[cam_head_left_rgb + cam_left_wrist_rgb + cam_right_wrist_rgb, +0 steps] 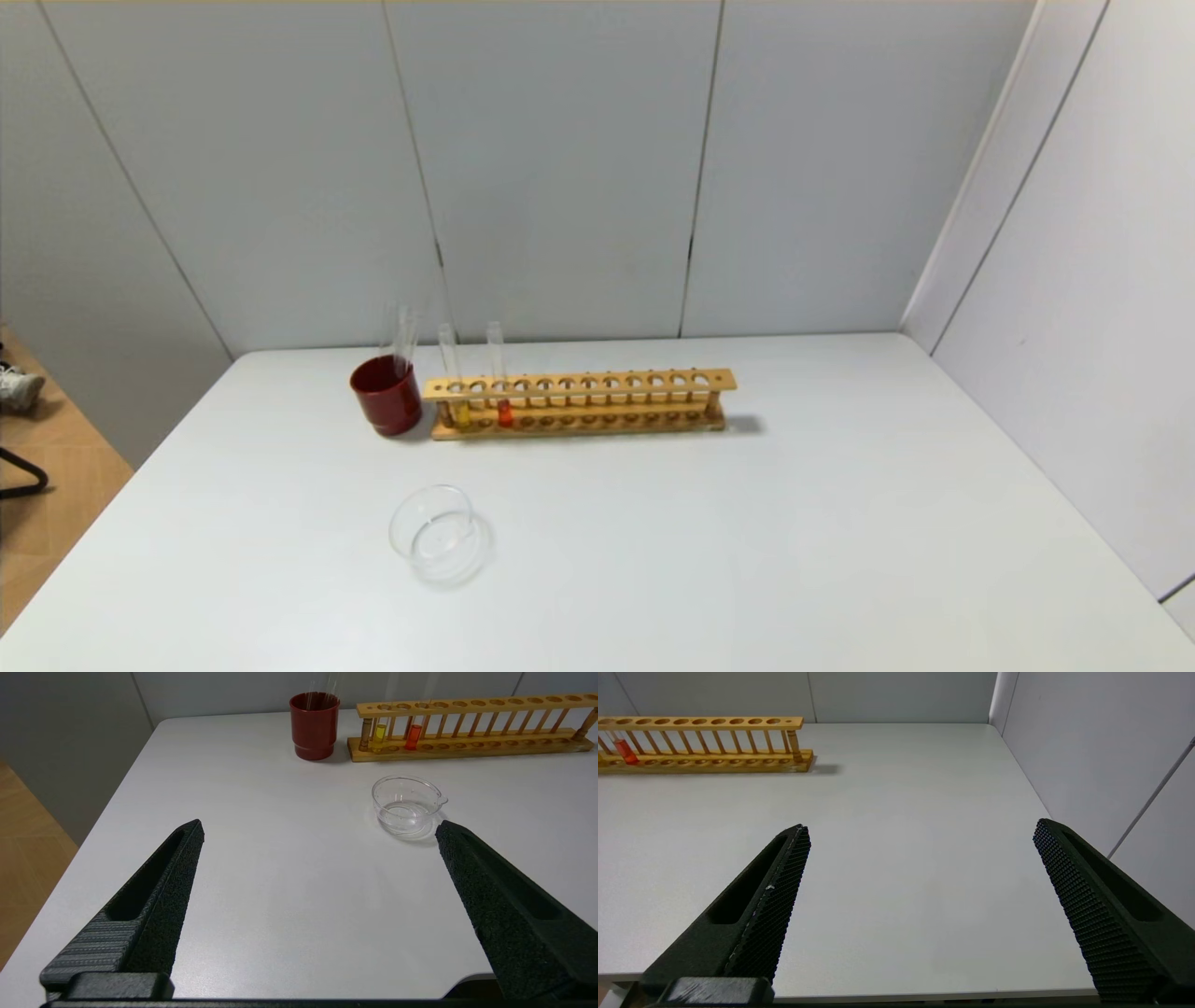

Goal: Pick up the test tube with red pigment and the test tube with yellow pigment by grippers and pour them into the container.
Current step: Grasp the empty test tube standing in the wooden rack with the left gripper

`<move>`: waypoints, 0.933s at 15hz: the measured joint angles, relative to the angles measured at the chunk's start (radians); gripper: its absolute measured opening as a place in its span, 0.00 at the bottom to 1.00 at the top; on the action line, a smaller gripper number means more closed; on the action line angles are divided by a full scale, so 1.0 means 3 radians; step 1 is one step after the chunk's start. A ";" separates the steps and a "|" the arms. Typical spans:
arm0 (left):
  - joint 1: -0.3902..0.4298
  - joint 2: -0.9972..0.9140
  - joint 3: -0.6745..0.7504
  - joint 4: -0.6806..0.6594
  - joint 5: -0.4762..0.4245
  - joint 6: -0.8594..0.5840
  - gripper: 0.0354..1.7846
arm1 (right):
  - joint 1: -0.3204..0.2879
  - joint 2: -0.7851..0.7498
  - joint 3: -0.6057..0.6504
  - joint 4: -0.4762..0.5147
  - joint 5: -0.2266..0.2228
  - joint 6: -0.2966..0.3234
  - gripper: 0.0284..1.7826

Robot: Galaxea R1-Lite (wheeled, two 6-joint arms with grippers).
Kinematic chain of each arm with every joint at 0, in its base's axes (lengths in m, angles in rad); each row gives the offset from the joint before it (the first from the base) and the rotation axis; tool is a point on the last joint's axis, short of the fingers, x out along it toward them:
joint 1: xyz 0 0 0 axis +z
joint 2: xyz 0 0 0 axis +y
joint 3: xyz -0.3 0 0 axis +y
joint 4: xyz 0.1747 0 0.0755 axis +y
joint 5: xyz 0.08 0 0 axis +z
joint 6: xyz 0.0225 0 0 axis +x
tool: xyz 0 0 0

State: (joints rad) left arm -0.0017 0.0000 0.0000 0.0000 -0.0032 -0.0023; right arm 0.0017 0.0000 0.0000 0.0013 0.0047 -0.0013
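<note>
The test tube with red pigment (503, 411) and the test tube with yellow pigment (459, 412) stand upright in the left end of a wooden rack (597, 403). They also show in the left wrist view, red (413, 736) and yellow (379, 733). The clear glass container (437, 534) sits on the table in front of the rack, also in the left wrist view (405, 805). My left gripper (320, 828) is open and empty near the table's front left edge. My right gripper (920, 828) is open and empty at the front right. Neither shows in the head view.
A dark red cup (386, 395) holding colourless tubes stands left of the rack. The white table (840, 523) is bounded by wall panels behind and on the right. The floor drops off at the left edge.
</note>
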 joint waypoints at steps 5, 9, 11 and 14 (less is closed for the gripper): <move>0.0000 0.0000 0.0000 0.0000 0.0001 0.0000 0.98 | -0.0001 0.0000 0.0000 0.0000 -0.0001 0.0000 0.98; 0.0000 0.0000 -0.0003 0.0009 0.0009 0.0032 0.98 | 0.0000 0.0000 0.0000 0.0001 -0.0001 0.0000 0.98; 0.0000 0.0000 -0.0061 0.0074 -0.0002 0.0096 0.98 | 0.0000 0.0000 0.0000 0.0001 -0.0003 0.0000 0.98; 0.0000 0.0050 -0.0503 0.0359 -0.0061 0.0083 0.98 | -0.0003 0.0000 0.0000 0.0001 -0.0003 0.0001 0.98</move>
State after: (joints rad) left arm -0.0017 0.0149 -0.1509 0.1077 -0.0215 0.0226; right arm 0.0009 0.0000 0.0000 0.0017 0.0038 -0.0009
